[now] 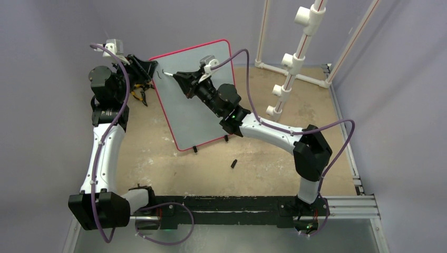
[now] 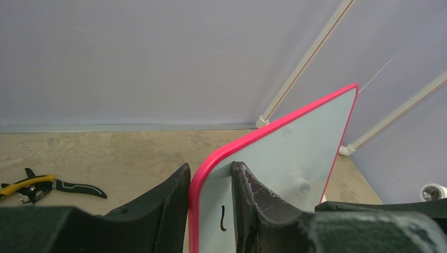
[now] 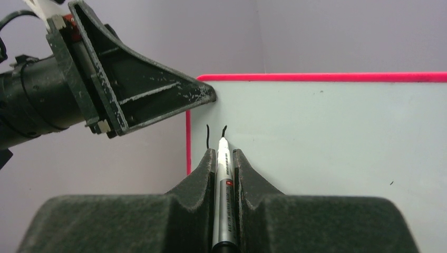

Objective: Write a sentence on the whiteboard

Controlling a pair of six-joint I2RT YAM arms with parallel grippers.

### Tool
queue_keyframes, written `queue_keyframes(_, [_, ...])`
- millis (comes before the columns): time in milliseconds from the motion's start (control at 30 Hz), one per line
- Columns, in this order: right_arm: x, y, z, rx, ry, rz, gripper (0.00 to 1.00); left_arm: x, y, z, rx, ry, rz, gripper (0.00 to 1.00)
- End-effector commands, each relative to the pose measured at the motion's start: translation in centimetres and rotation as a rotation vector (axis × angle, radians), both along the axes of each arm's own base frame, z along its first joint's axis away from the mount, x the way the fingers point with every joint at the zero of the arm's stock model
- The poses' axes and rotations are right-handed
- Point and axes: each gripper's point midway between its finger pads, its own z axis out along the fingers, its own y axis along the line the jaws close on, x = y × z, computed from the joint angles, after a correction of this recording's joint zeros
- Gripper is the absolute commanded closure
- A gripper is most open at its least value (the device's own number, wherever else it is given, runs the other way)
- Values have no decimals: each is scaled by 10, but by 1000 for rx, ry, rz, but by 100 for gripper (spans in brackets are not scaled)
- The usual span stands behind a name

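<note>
Red-rimmed white rectangular whiteboard (image 1: 195, 113) stands tilted mid-table, left gripper (image 2: 211, 175) clamped on its far-left corner. Right gripper (image 3: 224, 157) pinches a silver marker (image 3: 224, 184), tip touching beside two short black strokes (image 3: 207, 137) there. Yellow-handled pliers (image 2: 47, 185) lie left; small black cap (image 1: 233, 163) near.

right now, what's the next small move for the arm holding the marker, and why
Probably draw the marker tip onward from the second stroke to finish the first letter. The right jaws are shut on the marker. Only two short black strokes sit near the corner of the whiteboard, and the rest that shows is blank. The left jaws clamp the board's rim, which should steady it.
</note>
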Motion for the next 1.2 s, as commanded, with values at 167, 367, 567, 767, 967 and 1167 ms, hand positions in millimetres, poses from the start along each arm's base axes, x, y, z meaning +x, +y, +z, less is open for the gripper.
queue_keyframes(167, [-4, 0, -12, -29, -3, 26, 100, -5, -7, 8, 16, -32, -36, 69])
queue_keyframes(367, [-6, 3, -13, -37, -6, 40, 100, -5, -7, 8, 15, -33, -36, 69])
queue_keyframes(567, [-6, 4, -13, -38, -6, 43, 100, -5, -6, 8, 16, -32, -34, 69])
queue_keyframes(767, [-6, 2, -19, -44, 5, 39, 100, -5, -6, 8, 17, -32, -34, 69])
queue_keyframes(967, [-10, 3, -30, -60, 23, 52, 100, -5, -6, 8, 18, -33, -32, 69])
queue_keyframes(1167, [-15, -1, -41, -77, 41, 54, 100, -5, -6, 8, 18, -32, -30, 69])
